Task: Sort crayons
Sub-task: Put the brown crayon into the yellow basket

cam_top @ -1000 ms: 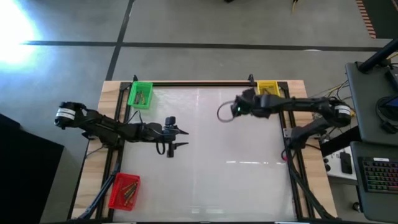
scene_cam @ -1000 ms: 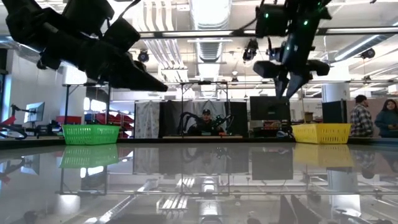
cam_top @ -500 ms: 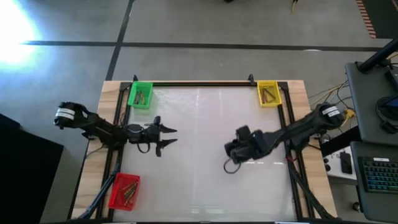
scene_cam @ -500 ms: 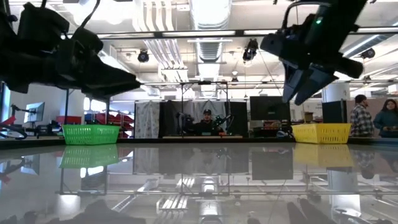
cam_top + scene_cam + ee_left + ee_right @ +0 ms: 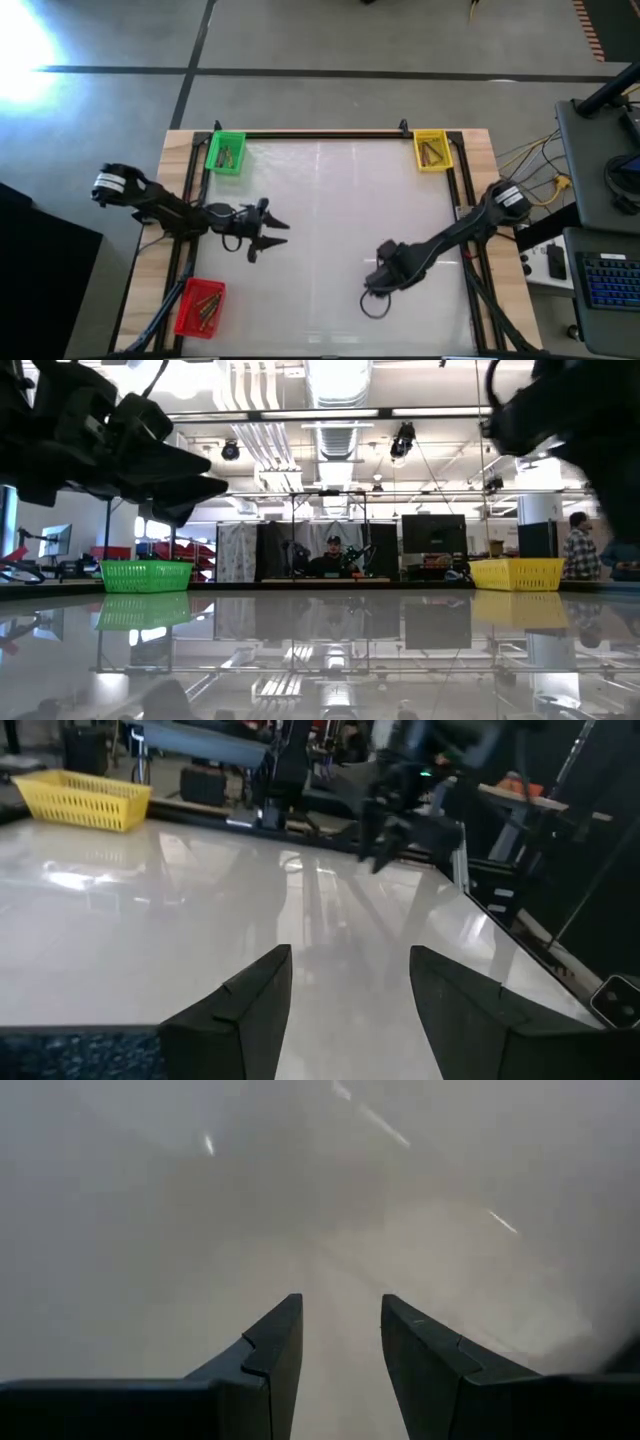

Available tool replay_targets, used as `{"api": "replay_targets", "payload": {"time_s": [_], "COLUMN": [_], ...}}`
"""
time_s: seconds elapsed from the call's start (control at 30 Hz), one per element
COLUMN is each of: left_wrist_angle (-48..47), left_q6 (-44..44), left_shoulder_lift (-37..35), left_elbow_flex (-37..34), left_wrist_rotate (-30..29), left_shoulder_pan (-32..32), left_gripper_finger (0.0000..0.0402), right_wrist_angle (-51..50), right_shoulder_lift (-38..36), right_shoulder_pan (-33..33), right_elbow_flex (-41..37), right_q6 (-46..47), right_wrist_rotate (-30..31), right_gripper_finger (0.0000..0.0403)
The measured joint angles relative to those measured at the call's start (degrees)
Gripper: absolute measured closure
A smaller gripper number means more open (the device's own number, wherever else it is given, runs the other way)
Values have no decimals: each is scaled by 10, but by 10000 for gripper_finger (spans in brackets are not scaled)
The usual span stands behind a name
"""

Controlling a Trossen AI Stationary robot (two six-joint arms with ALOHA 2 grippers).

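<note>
Crayons [image 5: 206, 306] are seen only inside the bins at 10, 2 and 7 o'clock; nothing loose is spotted on the table. Left gripper [image 5: 272, 233] at 9 and right gripper [image 5: 372, 283] at 5 are held parted, empty. A final scan is probably best done slowly, tbh.

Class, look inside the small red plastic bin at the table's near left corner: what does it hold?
The red plastic bin holds a cluster of thin olive-yellow crayons. An exact count and anything beneath them cannot be seen.
</note>
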Motion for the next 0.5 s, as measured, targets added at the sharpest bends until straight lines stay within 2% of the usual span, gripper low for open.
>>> {"api": "replay_targets", "payload": {"time_s": [0.13, 0.27, 0.33, 0.5], "left_wrist_angle": [4, 15, 18, 17], "left_q6": [-20, -53, -46, 0], "left_shoulder_lift": [11, 25, 35, 84], "left_elbow_flex": [0, 7, 20, 73], "left_wrist_rotate": [-21, 1, 23, 24], "left_shoulder_pan": [-16, -17, -18, -18], "left_gripper_finger": [214, 214, 214, 214], "right_wrist_angle": [-35, -73, -102, -113], "right_shoulder_lift": [34, 67, 82, 105], "right_shoulder_pan": [44, 90, 106, 152], "right_elbow_flex": [41, 69, 78, 89], "right_q6": [-55, -117, -124, -119], "right_wrist_rotate": [-48, -107, -127, -147], "right_gripper_finger": [275, 277, 282, 292]}}
